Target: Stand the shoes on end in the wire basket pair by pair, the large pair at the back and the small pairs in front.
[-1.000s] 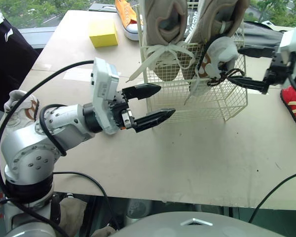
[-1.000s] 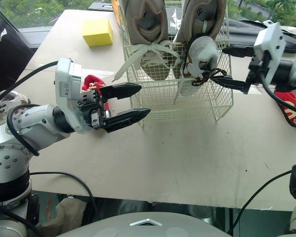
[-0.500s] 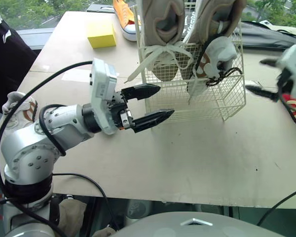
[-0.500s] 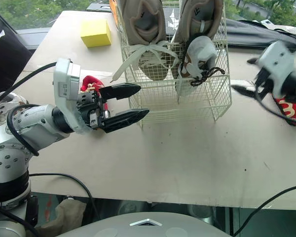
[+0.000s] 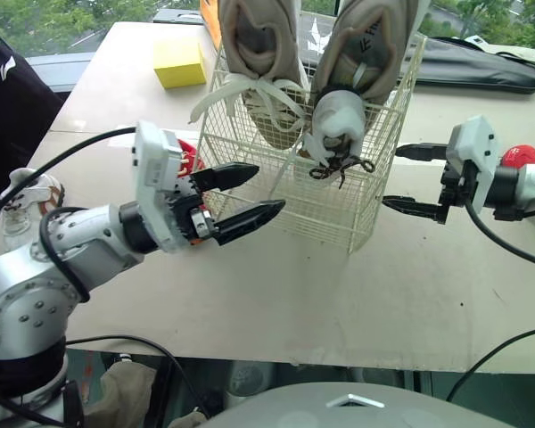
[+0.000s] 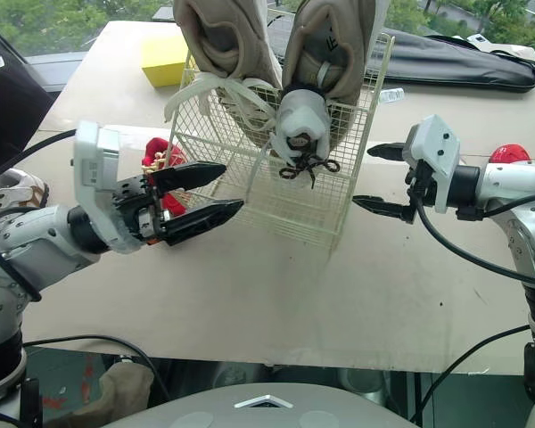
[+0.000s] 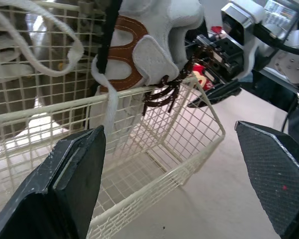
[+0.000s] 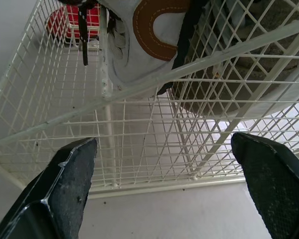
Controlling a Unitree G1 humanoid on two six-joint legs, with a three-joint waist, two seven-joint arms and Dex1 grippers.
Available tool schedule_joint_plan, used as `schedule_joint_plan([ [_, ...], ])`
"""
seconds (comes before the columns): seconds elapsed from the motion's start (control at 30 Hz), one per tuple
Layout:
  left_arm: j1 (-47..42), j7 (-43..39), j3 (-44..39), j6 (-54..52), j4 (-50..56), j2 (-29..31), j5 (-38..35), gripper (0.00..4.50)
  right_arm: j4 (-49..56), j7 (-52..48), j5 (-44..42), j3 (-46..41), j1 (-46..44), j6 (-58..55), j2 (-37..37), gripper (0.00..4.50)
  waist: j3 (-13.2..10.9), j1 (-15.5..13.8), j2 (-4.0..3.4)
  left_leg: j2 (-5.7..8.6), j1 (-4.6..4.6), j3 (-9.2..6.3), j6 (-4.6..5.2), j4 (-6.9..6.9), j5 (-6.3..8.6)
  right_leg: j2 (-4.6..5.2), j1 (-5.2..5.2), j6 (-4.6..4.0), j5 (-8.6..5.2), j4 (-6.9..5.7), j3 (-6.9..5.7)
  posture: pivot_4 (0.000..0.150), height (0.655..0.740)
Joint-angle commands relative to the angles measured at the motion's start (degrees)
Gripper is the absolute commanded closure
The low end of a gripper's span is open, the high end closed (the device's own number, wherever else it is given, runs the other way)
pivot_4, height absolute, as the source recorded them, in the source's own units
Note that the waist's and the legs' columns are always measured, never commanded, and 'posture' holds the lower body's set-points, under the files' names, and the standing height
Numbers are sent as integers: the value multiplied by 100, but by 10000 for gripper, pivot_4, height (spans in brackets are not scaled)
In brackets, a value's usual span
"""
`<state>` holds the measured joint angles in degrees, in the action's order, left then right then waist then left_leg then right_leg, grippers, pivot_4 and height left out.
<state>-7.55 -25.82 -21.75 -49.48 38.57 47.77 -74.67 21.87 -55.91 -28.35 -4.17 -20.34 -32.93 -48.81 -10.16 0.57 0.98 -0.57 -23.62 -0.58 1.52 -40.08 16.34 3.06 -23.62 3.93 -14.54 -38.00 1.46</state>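
The white wire basket (image 5: pixel 357 201) stands mid-table, turned at an angle. Two large beige shoes (image 5: pixel 259 53) stand on end at its back. One small white shoe with a brown patch (image 5: pixel 334 125) hangs in front of them, dark laces dangling, also seen in the wrist views (image 7: pixel 144 45) (image 8: pixel 139 40). My left gripper (image 5: pixel 269 187) is open at the basket's left front corner. My right gripper (image 5: pixel 390 176) is open just right of the basket, holding nothing. A small red shoe (image 5: pixel 189 159) lies behind my left gripper. Another red shoe (image 5: pixel 522 156) lies behind my right arm.
A yellow block (image 5: pixel 180 62) sits at the back left of the table. A long black bag (image 5: pixel 481 71) lies along the back right. A small white shoe (image 5: pixel 31 192) rests at the table's left edge. A person in dark clothing (image 5: pixel 4 98) stands at the left.
My right gripper let go of the small white shoe's laces, swung out to the right and came back beside the basket. The basket now sits turned and further left.
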Motion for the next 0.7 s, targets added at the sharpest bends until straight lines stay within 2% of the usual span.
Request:
schedule_joint_plan([
  [0.03,367,350,-1087,229,-448,-74,-470,0,154,-461,-742,-1434,479,66,-295,2418,-1,-76,-3,0,-6,-5,-6,0,-4,3,-1,0,0,4,-7,1500,7400],
  [0.1,607,336,-1567,209,-816,-11,-529,0,273,-378,-1538,-1905,397,-383,-285,2418,-2,-82,-4,0,-7,-2,-5,1,-2,5,-1,0,-1,6,-6,1500,7400],
  [0.2,920,166,-2124,127,-1416,126,-423,0,548,-196,-2292,-2018,98,-673,-214,1003,-1,4,-5,-2,9,2,16,1,9,3,7,-2,0,2,-2,1500,7400],
  [0.3,1171,-63,-2423,219,-2048,331,145,0,876,-79,-2469,-1809,-195,-568,-157,1003,-1,12,-5,-4,16,0,17,6,10,-3,9,-6,1,-1,-6,1500,7400],
  [0.43,1424,-212,-2738,359,-2989,613,956,0,1600,424,-3220,-1462,-811,-631,125,1003,-2,21,-7,-2,15,7,17,8,10,-4,5,-5,1,-1,-3,1500,7400],
  [0.57,1620,-457,-3005,133,-4305,1151,1589,0,1735,414,-3109,-902,-1140,-453,361,1003,6,-3,17,-2,7,-2,17,12,10,4,4,-5,1,9,-18,1500,7400],
  [0.7,1638,-1174,-2862,430,-6094,1776,2391,0,1800,282,-2844,-451,-1081,-308,486,1003,7,17,15,0,7,2,17,16,10,1,-1,-6,1,9,-18,1500,7400],
])
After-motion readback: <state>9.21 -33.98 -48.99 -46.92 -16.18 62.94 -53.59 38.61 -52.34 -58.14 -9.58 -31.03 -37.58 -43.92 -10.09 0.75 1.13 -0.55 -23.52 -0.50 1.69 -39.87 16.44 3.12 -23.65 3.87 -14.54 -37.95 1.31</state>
